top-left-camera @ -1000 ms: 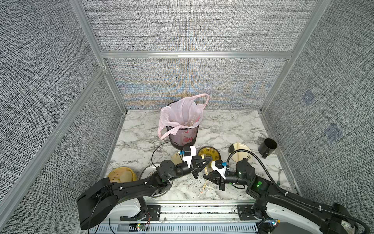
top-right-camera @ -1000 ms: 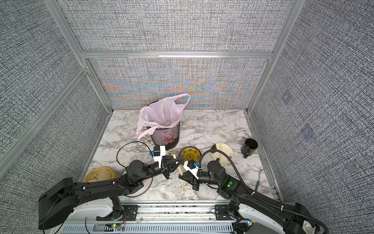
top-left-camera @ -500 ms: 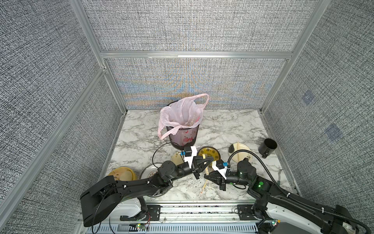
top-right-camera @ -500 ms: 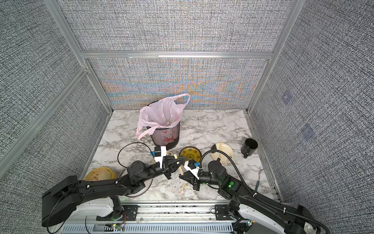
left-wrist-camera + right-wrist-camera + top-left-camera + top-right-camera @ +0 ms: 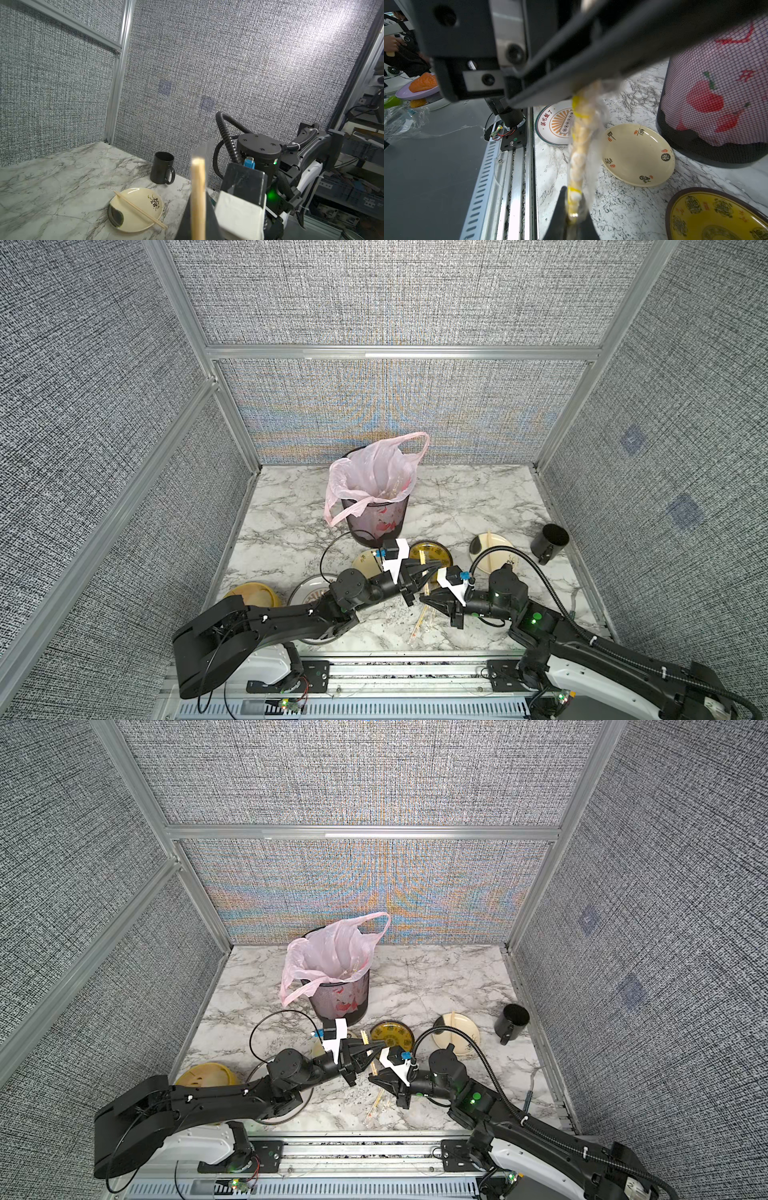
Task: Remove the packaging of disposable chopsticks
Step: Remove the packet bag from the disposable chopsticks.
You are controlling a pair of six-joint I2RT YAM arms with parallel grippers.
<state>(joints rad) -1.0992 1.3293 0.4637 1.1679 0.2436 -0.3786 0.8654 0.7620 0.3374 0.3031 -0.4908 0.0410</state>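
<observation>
The packaging (image 5: pixel 583 133) is bunched and crinkled round the disposable chopsticks (image 5: pixel 197 197), which hang in the air well above the near middle of the marble table (image 5: pixel 291 531), between my two arms. The left gripper (image 5: pixel 428 572) is clamped tight on one end, and its wrist view shows a bare stick tip poking out past it. The right gripper (image 5: pixel 424 599) is pinched tight on the other end, where the sleeve is gathered. I cannot tell whether its jaws have only plastic or the wood as well.

I judge the step to be stripping the sleeve. I want to draw the right arm straight away along the sticks, slowly, once the left has let go and taken a new grip. A sideways pull could snap the thin bamboo, and a pinch that catches wood would only set the arms tugging against each other. If the film stretches without sliding, I would regrip nearer its loose end.

Some loose pairs (image 5: pixel 419 622), seemingly wrapped, lie on the table just nearer. The mesh bin with the pink bag (image 5: pixel 376 526) stands farther back, handy for the sleeve. The cream plate (image 5: pixel 135 222) to the right carries a bare pair
</observation>
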